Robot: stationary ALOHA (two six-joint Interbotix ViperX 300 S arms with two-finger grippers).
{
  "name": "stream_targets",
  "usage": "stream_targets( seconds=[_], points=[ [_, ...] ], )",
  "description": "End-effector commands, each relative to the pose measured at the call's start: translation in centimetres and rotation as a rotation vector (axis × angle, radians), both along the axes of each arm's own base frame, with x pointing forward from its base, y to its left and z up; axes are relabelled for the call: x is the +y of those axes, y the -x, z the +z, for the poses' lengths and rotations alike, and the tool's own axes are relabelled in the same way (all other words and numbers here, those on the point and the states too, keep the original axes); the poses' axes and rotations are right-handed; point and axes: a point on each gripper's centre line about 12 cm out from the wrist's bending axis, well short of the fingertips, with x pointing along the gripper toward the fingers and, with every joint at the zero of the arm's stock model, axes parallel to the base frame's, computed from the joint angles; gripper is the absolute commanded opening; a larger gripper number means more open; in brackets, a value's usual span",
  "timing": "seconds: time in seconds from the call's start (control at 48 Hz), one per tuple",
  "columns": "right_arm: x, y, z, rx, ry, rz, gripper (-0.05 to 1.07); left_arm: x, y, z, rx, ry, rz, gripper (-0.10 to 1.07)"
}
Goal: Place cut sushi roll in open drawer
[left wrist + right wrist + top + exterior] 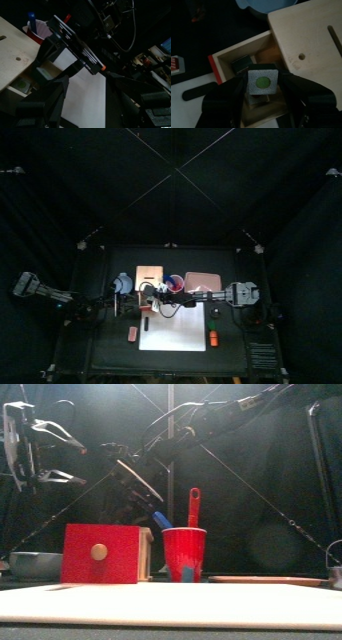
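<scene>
Light-wood drawer (238, 60) gapes beneath the right gripper (262, 82), jaws spread around a green-centred sushi slice (262, 81), unseen from the front.

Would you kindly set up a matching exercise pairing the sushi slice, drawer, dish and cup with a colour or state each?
1 sushi slice
2 drawer
3 dish
4 cup

A holds two utensils
B green centre
C pulled open
D blue

Pairs: 1-B, 2-C, 3-D, 4-A
</scene>
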Motion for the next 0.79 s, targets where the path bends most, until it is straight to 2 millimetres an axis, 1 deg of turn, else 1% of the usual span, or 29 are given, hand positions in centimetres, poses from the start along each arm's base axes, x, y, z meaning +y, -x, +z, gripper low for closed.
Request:
stream_targets(
  seconds=[0.0,0.125,0.271,0.354,0.458,0.562,0.771],
  points=[
    [-0.6,-0.4,2.7,-0.064,0.011,-0.004,0.90,-0.1,-0.2,0.5,-0.014,-0.006,-0.002,0.95],
    [-0.5,-0.3,3.1,-0.072,0.008,-0.005,0.94,-0.1,-0.2,0.4,-0.009,-0.005,-0.005,0.95],
    [-0.2,-0.1,4.0,-0.081,0.015,0.001,0.95,-0.1,-0.2,0.3,-0.005,-0.004,-0.006,0.95],
    [-0.1,0.3,4.9,-0.093,0.018,0.003,0.95,-0.1,-0.2,0.3,-0.003,-0.004,-0.007,0.95],
    [1.2,1.1,5.9,-0.104,0.020,0.027,0.95,-0.2,-0.2,0.2,0.004,-0.001,-0.013,0.95],
    [2.4,2.3,5.9,-0.088,0.035,0.058,0.95,-0.2,-0.2,0.2,0.006,0.000,-0.015,0.95],
    [4.7,4.8,5.2,-0.054,0.029,0.101,0.95,-0.2,-0.2,0.2,0.008,-0.002,-0.014,0.95]
  ],
)
